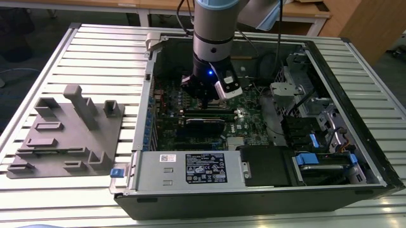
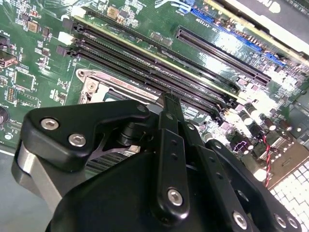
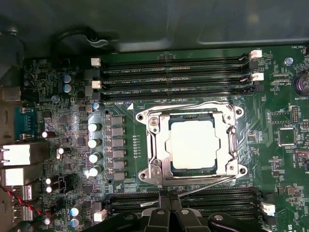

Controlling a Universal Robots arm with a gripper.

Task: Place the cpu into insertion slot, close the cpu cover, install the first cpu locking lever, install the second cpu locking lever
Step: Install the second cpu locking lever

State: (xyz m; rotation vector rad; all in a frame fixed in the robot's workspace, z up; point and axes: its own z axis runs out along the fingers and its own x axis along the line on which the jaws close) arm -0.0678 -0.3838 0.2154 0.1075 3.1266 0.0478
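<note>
Sitting mid-frame in the first wrist view, the cpu (image 3: pixel 191 144) lay in the slot (image 3: pixel 161 170) under the closed cover (image 3: pixel 231 145). The gripper (image 3: pixel 169 203), fingers pinched narrow, hovered by a lever (image 3: pixel 205 184); slipping could scrape the board (image 3: pixel 280 159).

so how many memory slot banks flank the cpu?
2. The far bank lies beyond the cpu from the tool; the near bank lies on the tool's side, partly hidden by it.

I see the chip (image 3: pixel 191 144) with a matt pale metal top, its cover (image 3: pixel 159 145) bright shiny metal, the green board (image 3: pixel 285 164) glossy, and my gripper (image 2: pixel 169 104) matt black, perhaps plastic.
</note>
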